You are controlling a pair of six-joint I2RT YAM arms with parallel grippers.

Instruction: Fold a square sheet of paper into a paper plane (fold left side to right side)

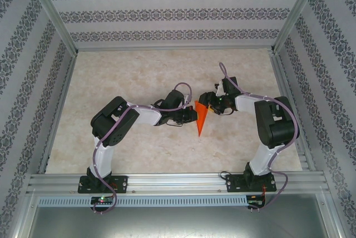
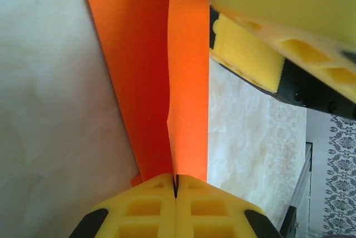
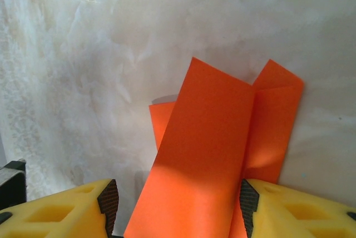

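One paper plane [image 1: 201,118] runs far-to-near, sharp tip pointing nearward.

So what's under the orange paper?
The pale marbled table lies under the orange paper, which the left gripper pinches by one edge. The patch of table right behind the paper is covered, so that bit can't be seen.

The table [image 1: 139,77] had a pale cream marbled top edged by metal rails [image 1: 167,181]; the orange paper [image 1: 201,117] was over its middle, contact with it unclear
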